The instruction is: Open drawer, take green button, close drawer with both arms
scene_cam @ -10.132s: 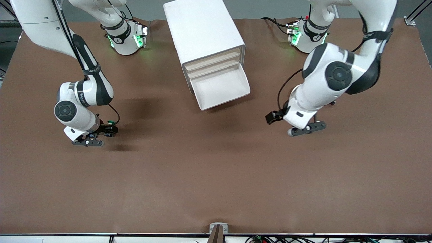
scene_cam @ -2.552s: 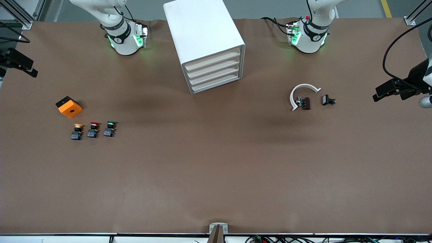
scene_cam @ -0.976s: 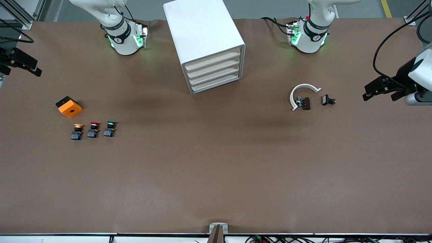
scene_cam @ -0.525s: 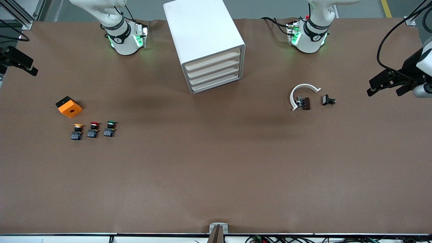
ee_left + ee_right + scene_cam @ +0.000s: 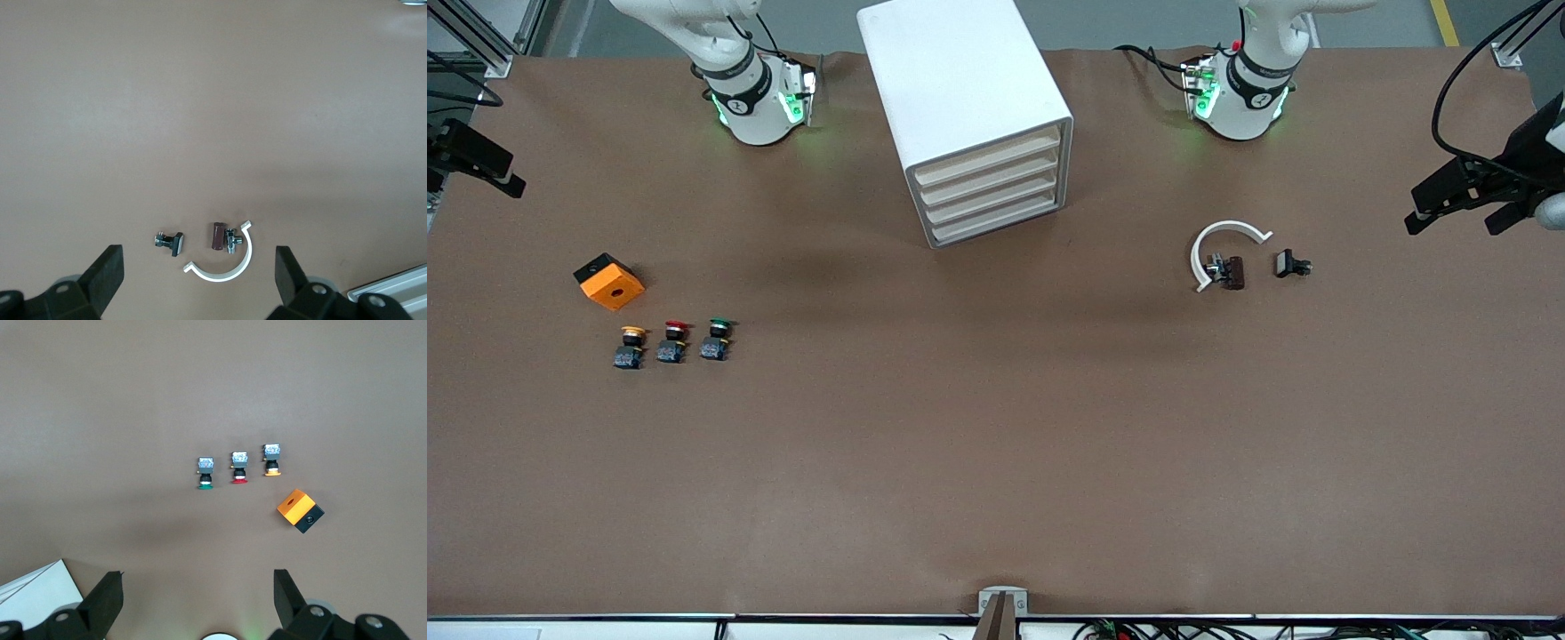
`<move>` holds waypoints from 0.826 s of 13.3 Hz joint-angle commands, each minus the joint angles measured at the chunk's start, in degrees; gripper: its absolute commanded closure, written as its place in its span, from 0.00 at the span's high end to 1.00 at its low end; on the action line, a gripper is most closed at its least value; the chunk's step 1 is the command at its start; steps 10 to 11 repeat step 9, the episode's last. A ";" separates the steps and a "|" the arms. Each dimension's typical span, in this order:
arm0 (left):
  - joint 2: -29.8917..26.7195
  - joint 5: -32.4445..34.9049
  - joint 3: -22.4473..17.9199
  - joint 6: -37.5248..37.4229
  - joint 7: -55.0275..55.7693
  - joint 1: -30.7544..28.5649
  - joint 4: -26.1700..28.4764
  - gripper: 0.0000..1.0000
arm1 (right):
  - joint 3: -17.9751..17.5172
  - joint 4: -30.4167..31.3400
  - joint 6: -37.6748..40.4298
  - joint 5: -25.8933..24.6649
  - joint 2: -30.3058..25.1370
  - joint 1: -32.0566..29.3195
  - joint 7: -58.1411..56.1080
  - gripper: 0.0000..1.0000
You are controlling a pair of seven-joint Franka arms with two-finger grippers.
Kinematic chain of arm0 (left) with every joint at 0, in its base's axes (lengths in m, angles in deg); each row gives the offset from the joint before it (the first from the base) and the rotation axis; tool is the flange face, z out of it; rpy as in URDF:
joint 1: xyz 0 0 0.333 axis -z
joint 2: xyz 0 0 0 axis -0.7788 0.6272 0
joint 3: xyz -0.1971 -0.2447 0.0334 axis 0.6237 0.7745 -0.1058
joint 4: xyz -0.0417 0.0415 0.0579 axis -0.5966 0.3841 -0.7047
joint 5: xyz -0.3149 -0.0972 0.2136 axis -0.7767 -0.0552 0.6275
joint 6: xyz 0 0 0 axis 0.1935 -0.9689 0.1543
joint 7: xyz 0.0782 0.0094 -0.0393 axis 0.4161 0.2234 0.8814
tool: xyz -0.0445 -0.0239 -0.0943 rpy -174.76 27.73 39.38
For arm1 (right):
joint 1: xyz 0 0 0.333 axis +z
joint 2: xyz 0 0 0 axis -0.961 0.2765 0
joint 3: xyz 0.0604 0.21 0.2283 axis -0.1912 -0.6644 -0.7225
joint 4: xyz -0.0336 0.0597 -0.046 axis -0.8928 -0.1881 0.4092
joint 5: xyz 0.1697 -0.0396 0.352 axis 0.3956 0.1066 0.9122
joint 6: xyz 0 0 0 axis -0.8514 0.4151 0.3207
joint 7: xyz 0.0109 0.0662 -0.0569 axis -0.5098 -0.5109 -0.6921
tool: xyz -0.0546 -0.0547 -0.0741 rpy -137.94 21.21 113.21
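The green-capped button (image 5: 717,339) (image 5: 205,473) stands on the brown table toward the right arm's end, beside a red-capped one (image 5: 673,341) and a yellow-capped one (image 5: 631,347). The white cabinet (image 5: 960,89) has each drawer (image 5: 991,191) shut. My right gripper (image 5: 476,160) (image 5: 197,600) hangs open and empty high over the table's edge at the right arm's end. My left gripper (image 5: 1463,197) (image 5: 199,277) hangs open and empty high over the left arm's end, with the small parts in its view.
An orange box (image 5: 609,281) (image 5: 301,510) sits close to the buttons, farther from the front camera. Toward the left arm's end lie a white C-shaped clip (image 5: 1221,249) (image 5: 227,267), a brown piece (image 5: 1233,272) and a small black piece (image 5: 1290,264).
Ten seconds ago the lowest drawer was open and the right gripper was low over the table; now it is shut and the arms are withdrawn. In the last second the left gripper drifted outward.
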State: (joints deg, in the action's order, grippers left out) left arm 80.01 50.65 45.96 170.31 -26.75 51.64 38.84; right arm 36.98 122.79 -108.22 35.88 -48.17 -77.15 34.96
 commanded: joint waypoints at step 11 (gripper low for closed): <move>0.48 1.77 0.83 -1.38 0.56 0.39 -2.08 1.00 | 0.01 0.12 1.24 0.93 -1.02 -0.66 -0.02 1.00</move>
